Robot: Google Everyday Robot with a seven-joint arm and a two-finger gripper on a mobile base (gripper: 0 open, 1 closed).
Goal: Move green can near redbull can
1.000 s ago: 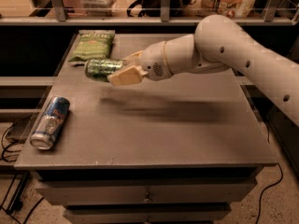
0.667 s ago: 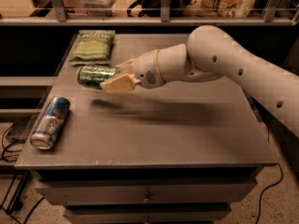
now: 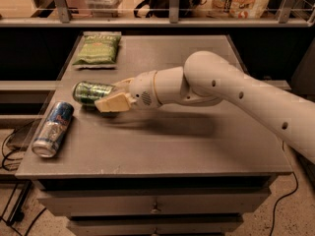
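Note:
The green can [image 3: 90, 92] lies on its side on the grey table [image 3: 162, 146] at the left. My gripper [image 3: 112, 95] is opening around the green can, with one pale finger [image 3: 112, 103] in front of it and the other behind. The redbull can [image 3: 52, 129], blue and silver, lies on its side near the table's front left edge, a short way below and left of the green can. The two cans are apart.
A flat green chip bag [image 3: 97, 48] lies at the table's back left. A railing and shelf with bags run behind the table. My white arm [image 3: 236, 97] spans the table's right half. Drawers sit below the front edge.
My gripper has carried the green can to the left and toward the front, closer to the redbull can. The redbull can and chip bag have not moved.

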